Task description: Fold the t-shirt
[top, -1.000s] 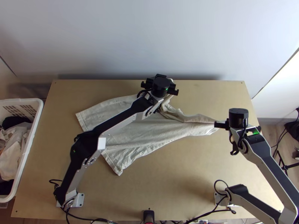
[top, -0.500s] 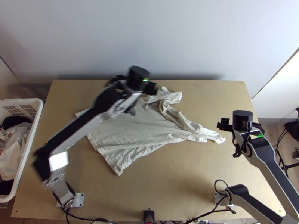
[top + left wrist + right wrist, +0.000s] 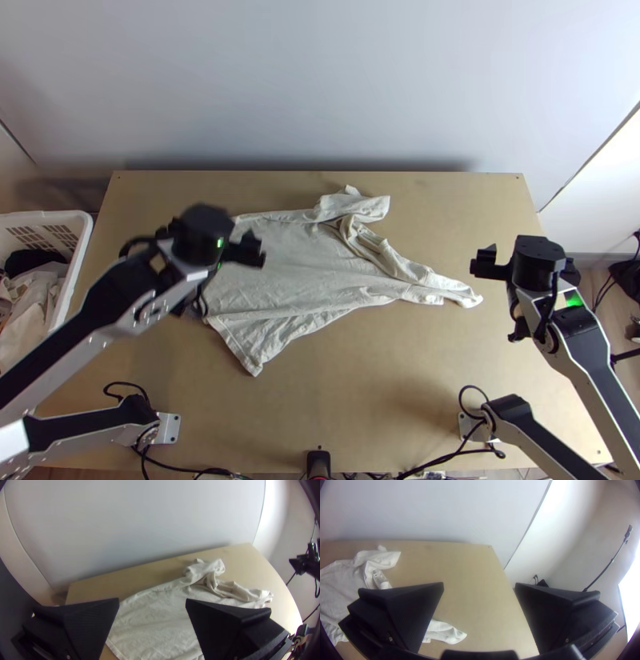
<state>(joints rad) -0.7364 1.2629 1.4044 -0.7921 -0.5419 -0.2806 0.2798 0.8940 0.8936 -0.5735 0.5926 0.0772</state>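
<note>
Left tool [image 3: 208, 238] spread wide, perhaps tilted; right tool [image 3: 530, 267] gapes

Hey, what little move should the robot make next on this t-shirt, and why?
I'd probably bring the open right gripper down to pinch the t-shirt by its narrow end and start straightening it. The middle lies fairly flat, but toward that end the cloth is bunched, and that gripper is nearest, holding nothing.
</note>
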